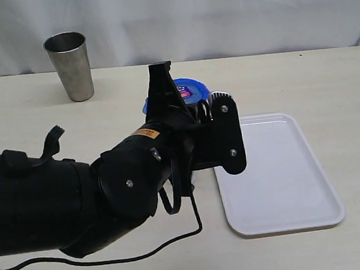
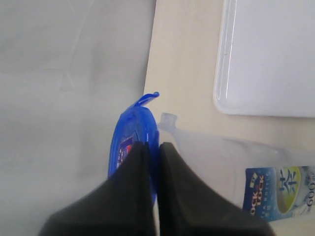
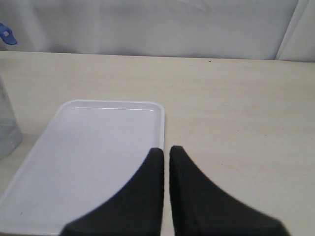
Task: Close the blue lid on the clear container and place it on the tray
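Note:
My left gripper (image 2: 153, 145) is shut on the rim of the blue lid (image 2: 130, 128), which shows edge-on between the fingers. The lid sits at the mouth end of the clear container (image 2: 221, 157), whose printed label shows low on its side. From the exterior view the left arm hides the container, and only the blue lid (image 1: 185, 90) peeks above the left gripper (image 1: 169, 88). The white tray (image 1: 286, 182) lies just right of them with nothing on it. My right gripper (image 3: 166, 150) hangs shut and holds nothing, short of the tray (image 3: 88, 157).
A grey steel tumbler (image 1: 70, 66) stands upright at the back left of the table. A black cable (image 1: 177, 237) loops under the left arm onto the table. A white curtain closes off the back.

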